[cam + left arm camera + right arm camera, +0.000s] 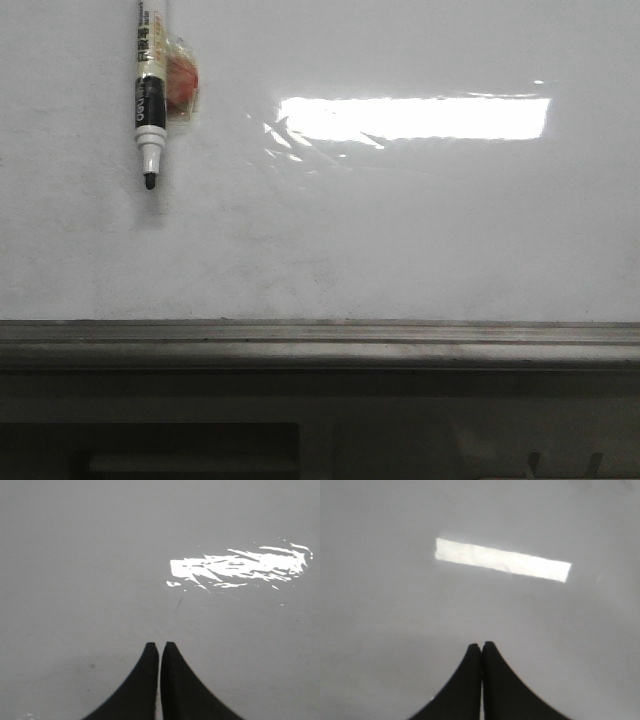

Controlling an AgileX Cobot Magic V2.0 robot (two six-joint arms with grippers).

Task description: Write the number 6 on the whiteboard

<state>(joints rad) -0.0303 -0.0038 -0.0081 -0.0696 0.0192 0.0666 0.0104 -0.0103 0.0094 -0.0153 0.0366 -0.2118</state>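
Whiteboard (420,230): blank, unmarked, grey ledge (320,335) below.
Marker (149,95): uncapped, tip down, near upper left.
Left pincer (159,647): clenched, empty.
Right pincer (481,646): clenched, empty.

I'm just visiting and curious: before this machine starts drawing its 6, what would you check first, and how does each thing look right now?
1. Whiteboard free of writing: ok, only faint smudges.
2. Marker uncapped, tip showing: ok.
3. Marker held by an end effector: not ok; it appears to hang at the board.
4. Left end effector ready to grasp: not ok, shut.
5. Right end effector: not ok, shut.
6. Ink works: cannot tell.
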